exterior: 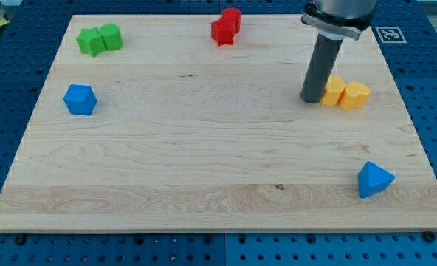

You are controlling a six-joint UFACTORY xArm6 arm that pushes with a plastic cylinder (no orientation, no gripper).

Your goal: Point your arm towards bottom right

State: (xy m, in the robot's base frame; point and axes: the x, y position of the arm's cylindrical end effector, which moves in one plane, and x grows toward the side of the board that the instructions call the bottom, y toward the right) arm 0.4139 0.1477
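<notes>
A: Starting with the biggest thing — the wooden board (204,148) lies flat under everything, and my tip (311,100) rests on it, right of centre toward the view's top.

B: Is it clamped on anything?

A: No — it's a plain rod with nothing to open or close. It stands just left of the yellow block pair (345,93), seemingly touching its near edge, though I can't be sure of contact.

B: And the target?

A: The bottom right corner (425,214) is below and to the right of my tip, well apart. The blue triangular block (373,179) sits near that corner, so a straight run there likely brushes past it.

B: The others?

A: All out of the way, I'd judge: the red block (226,26) up and left of my tip, the green block (99,38) far left, the blue cube-like block (80,99) far left, about level with it.
</notes>
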